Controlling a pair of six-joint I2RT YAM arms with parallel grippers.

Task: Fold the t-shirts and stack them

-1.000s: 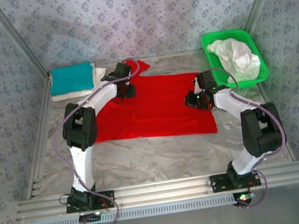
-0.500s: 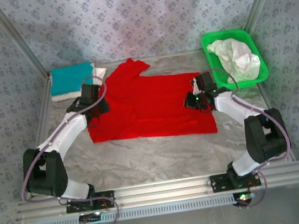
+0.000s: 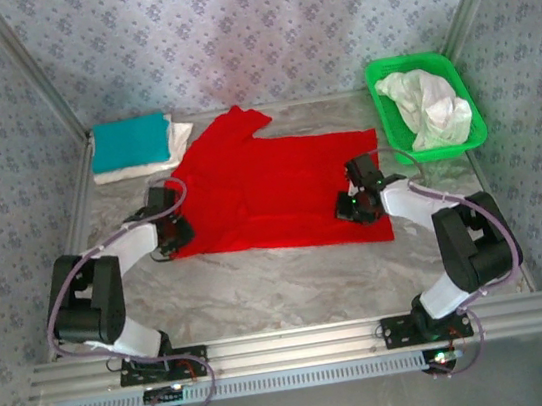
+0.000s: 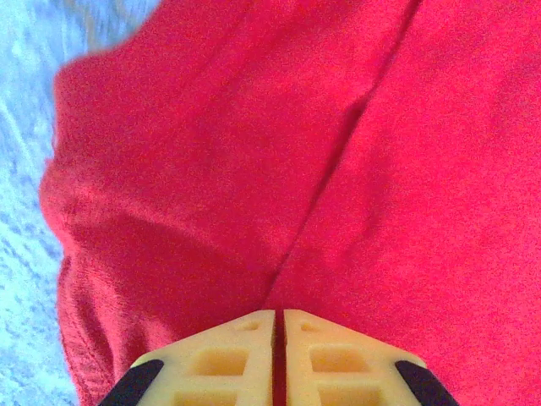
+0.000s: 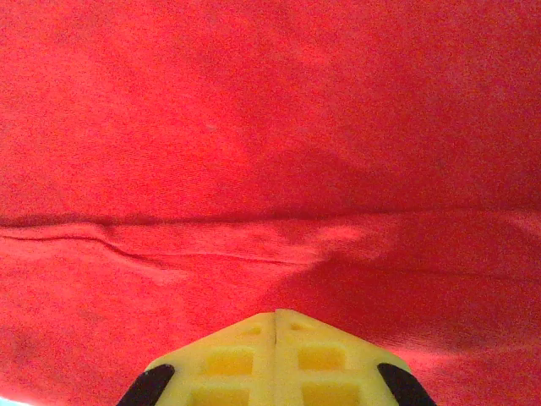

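Observation:
The bright red t-shirt (image 3: 268,183) lies spread flat on the middle of the table, one sleeve reaching toward the back wall. My left gripper (image 3: 177,234) sits at its near-left corner, shut with a thin strip of red t-shirt (image 4: 211,169) between the fingertips (image 4: 254,326). My right gripper (image 3: 350,207) rests on the shirt's right part, shut, and the red t-shirt (image 5: 270,101) tents up to its closed tips (image 5: 292,321). A folded teal t-shirt (image 3: 129,137) lies on a white t-shirt (image 3: 179,135) at the back left. More white t-shirts (image 3: 429,105) sit crumpled in the basket.
The green mesh basket (image 3: 376,82) stands at the back right corner. Patterned walls close in the back and both sides. Bare marbled table (image 3: 292,281) runs between the shirt's near edge and the arm bases; some table (image 4: 25,169) shows left of the shirt.
My left arm swung from the shirt's far-left part to its near-left corner, and the shirt's left side now runs diagonally. My right gripper shifted slightly nearer.

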